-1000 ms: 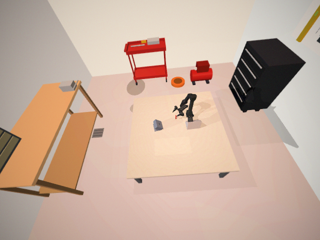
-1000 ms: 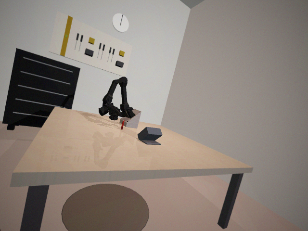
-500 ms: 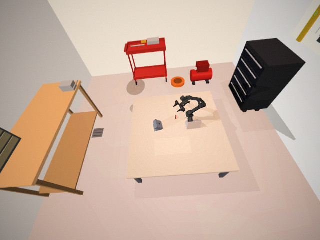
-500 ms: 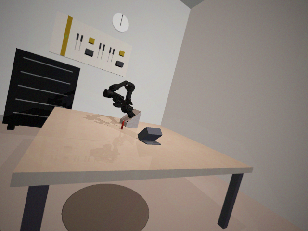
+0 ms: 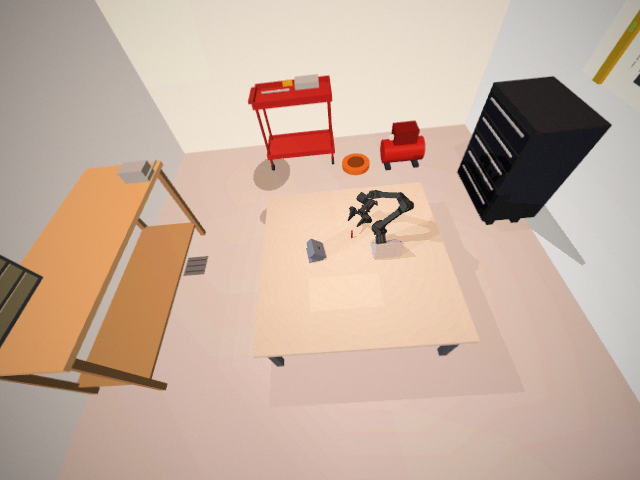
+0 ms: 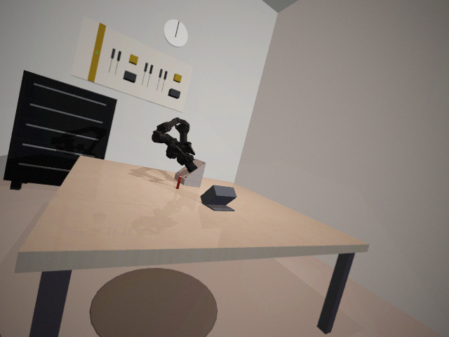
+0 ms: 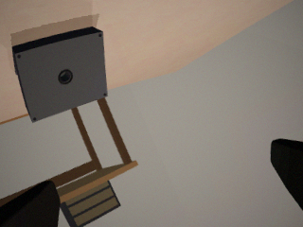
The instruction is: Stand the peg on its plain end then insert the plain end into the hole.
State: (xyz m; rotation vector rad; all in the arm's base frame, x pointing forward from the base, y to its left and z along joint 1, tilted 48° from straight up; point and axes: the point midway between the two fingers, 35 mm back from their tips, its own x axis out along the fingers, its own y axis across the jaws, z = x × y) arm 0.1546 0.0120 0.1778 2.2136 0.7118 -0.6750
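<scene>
A: Claw [image 5: 359, 217] [image 6: 191, 156] [image 7: 167, 174] state?
B: Spread wide, nothing in it. It's off the table, apart from the peg.
A: Peg [image 5: 352, 234] [image 6: 178, 182]?
B: Upright on the table [image 5: 346, 330] [image 6: 188, 232] [image 7: 189, 28], between the arm's base and the panel [image 5: 315, 250] [image 6: 219, 196] [image 7: 62, 76]. Exterior view has the white band up top, so plain end down. Looks like the stand-and-release part is done.
A: What bites us next?
B: Toppling. Tall thin part on a small foot. If one finger reaches it first on the regrasp, over it goes. Cause would be an off-centre approach.
A: Wrist view help?
B: Not for the peg, it isn't in that picture. Panel and hole [image 5: 318, 248] [image 7: 65, 76] are. I'd get the peg centred between the fingers before closing.
A: And after the grasp?
B: Angle. Panel face slopes, so the peg has to tilt to match the hole. Wrong tilt and the plain end catches the rim or jams partway. A weak or crooked pinch would let it swivel on contact.
A: Grip height?
B: Too low and the fingers may hit the face before the peg bottoms out. I'd go near the banded end.
A: Last one?
B: Letting go early, or backing out sideways. Either could leave it short or drag it out. Retreat along the hole's line.
</scene>
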